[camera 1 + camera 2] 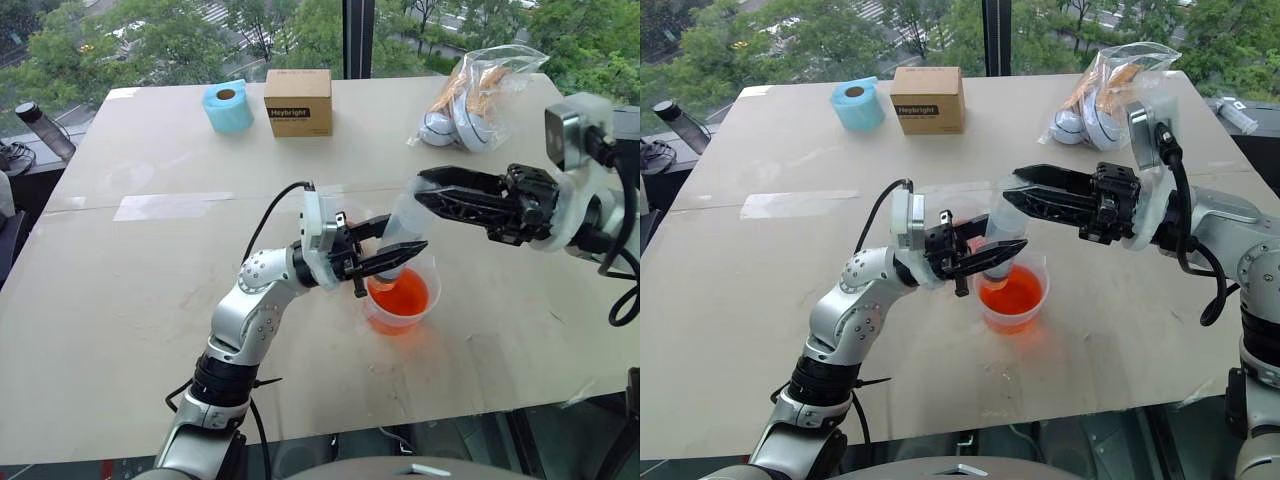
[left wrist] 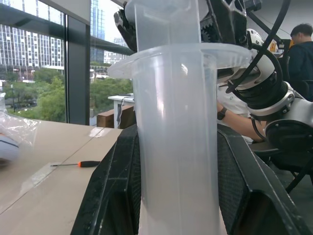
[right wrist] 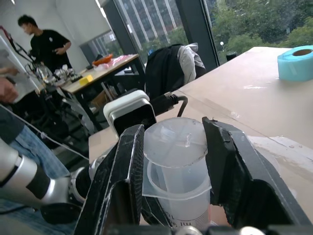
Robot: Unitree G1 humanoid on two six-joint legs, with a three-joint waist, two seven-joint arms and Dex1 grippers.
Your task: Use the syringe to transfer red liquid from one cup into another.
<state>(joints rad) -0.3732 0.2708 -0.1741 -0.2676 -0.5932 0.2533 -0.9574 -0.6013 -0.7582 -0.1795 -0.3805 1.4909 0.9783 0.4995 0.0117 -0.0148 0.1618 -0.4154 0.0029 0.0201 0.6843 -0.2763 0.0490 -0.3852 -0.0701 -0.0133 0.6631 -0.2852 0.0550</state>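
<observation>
- Left eye view: a clear plastic cup (image 1: 399,300) stands near the middle of the tabletop (image 1: 130,290), part-filled with translucent orange-red liquid (image 1: 400,296).
- Directly above that cup the syringe (image 1: 400,235) is held roughly upright, its narrow tip pointing down toward the red liquid; whether the tip touches the surface cannot be told.
- The left gripper (image 1: 385,250) reaches in from the left, and its jaws are clamped tight on the lower part of the syringe's translucent barrel.
- In the left wrist view the barrel (image 2: 178,142) rises between the two black fingers (image 2: 115,196), with its wide flange above them.
- The right gripper (image 1: 425,190) comes in from the right at the top of the syringe. In the right wrist view its jaws stand on either side of the round plunger end (image 3: 176,142), close against it, partly closed; a firm hold cannot be confirmed.
- The barrel looks clear, with no red visible inside it.
- At the far edge of the tabletop sit a light blue roll of tape (image 1: 228,106), a small brown cardboard box (image 1: 298,102), and, further right, a clear plastic bag (image 1: 475,90) with rounded white items in it.
- A dark bottle (image 1: 45,128) stands off the far left edge of the tabletop.
- The left wrist view also shows a thin orange-handled screwdriver (image 2: 78,164) lying on the tabletop.
</observation>
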